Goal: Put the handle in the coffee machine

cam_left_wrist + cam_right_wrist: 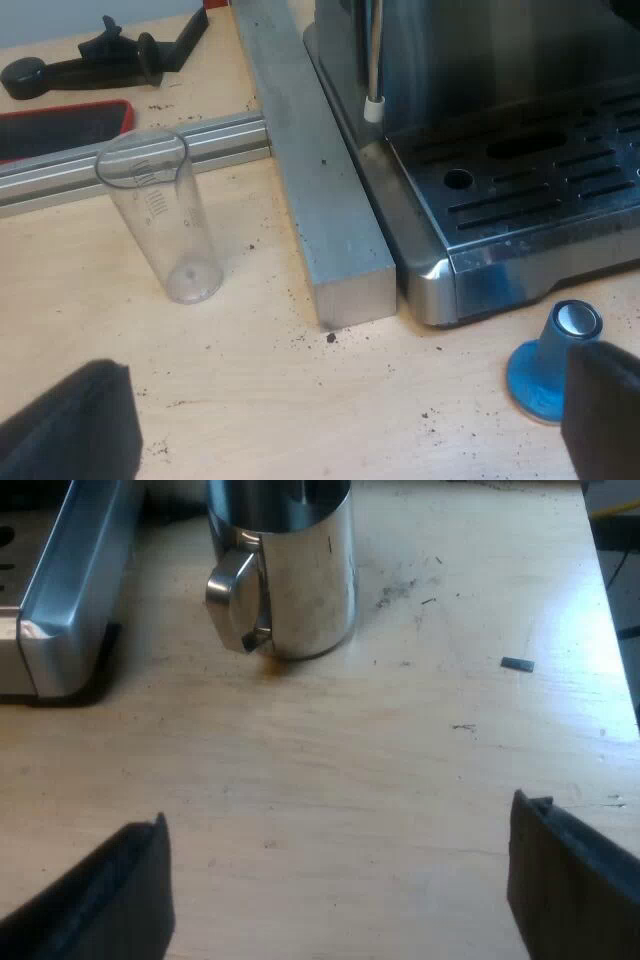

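My left gripper [350, 400] is released, with its fingers spread wide over the bare table [250, 400] and nothing held. The blue tamper [548, 370] stands just beside one finger, at the espresso machine [540, 180] front. The measuring glass [160, 215] stands upright near an aluminium bar [320, 180]. Beyond them the handle [100, 58] lies loose on the table, dark and elongated. My right gripper [340, 830] is likewise released and empty, near a steel jug [300, 570].

My right claw [338, 820] hangs over the wooden worktop [400, 750], fingers spread wide. Beyond it a steel mug [300, 570] stands upright, its handle twd the espresso machine [70, 590] corner, near but apart. A small dark chip [517, 664] lies well apart from the mug
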`<state>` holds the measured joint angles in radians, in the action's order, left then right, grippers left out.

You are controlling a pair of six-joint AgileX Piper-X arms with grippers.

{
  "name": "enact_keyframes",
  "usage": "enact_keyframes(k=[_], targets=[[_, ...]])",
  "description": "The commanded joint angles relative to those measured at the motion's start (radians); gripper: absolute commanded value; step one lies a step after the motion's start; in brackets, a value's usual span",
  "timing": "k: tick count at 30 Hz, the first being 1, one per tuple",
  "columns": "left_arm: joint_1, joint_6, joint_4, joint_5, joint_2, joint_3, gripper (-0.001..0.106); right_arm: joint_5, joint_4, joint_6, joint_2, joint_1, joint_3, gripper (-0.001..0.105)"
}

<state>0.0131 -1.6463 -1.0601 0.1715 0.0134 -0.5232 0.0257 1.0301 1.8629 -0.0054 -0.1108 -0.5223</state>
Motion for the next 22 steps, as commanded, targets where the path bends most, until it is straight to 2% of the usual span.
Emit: enact_keyframes(k=[1,22], targets=[[0.002,-0.002,0.018,-0.001,0.136,-0.006,0.086,-0.009,-0.008,0.000,-0.046,0.000,-0.001,0.071],[-0.007,-0.002,0.018,-0.001,0.138,-0.004,0.086,-0.009,-0.008,0.000,-0.046,0.000,-0.001,0.071]])
